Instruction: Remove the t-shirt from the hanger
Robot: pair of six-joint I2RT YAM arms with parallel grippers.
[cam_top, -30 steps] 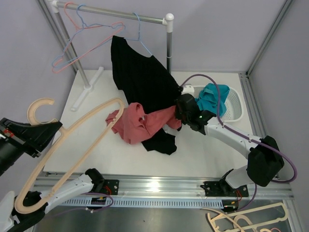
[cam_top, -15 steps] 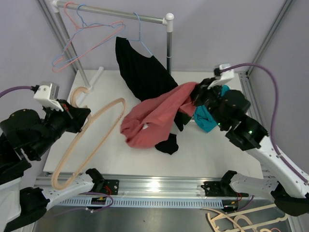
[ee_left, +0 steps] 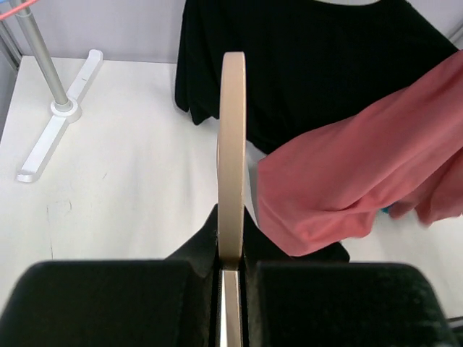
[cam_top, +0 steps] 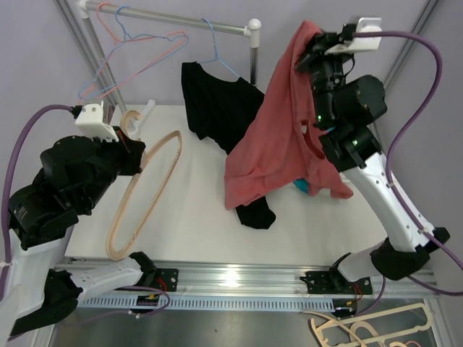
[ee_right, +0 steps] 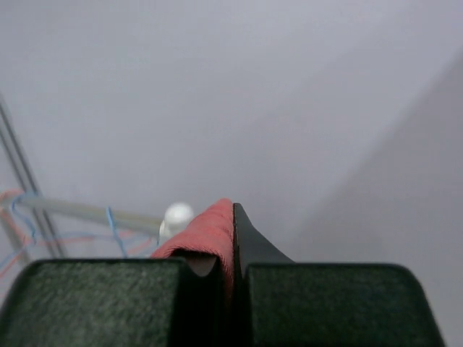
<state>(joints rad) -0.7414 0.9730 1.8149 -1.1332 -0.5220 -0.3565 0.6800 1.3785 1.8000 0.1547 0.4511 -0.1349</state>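
From above, the right gripper (cam_top: pixel 309 49) is now raised high at the far right, its claw pinched on a fold of the red t-shirt (cam_top: pixel 282 144). The shirt hangs in a long drape with its hem just above the table (cam_top: pixel 188 224). A second ago the same shirt lay bunched low on the table against the tip of the wooden hanger (cam_top: pixel 145 191), and half a second ago it was only part-way up. The right gripper has drawn the shirt away from that hanger, so bare table now shows between hanger and shirt. I judge the garment is off and only setting it down remains. The black shirt (cam_top: pixel 217 101) hangs from the rail (cam_top: pixel 181 25) on its own wire hanger, behind the red one. In the left wrist view the fingers (ee_left: pixel 145 296) are pressed together on the hanger, seen edge-on and bare along its length, with the red shirt off to the right and apart from it. In the right wrist view the fingers (ee_right: pixel 108 296) clamp a ridge of red cloth between them, facing the far wall with the rail below.
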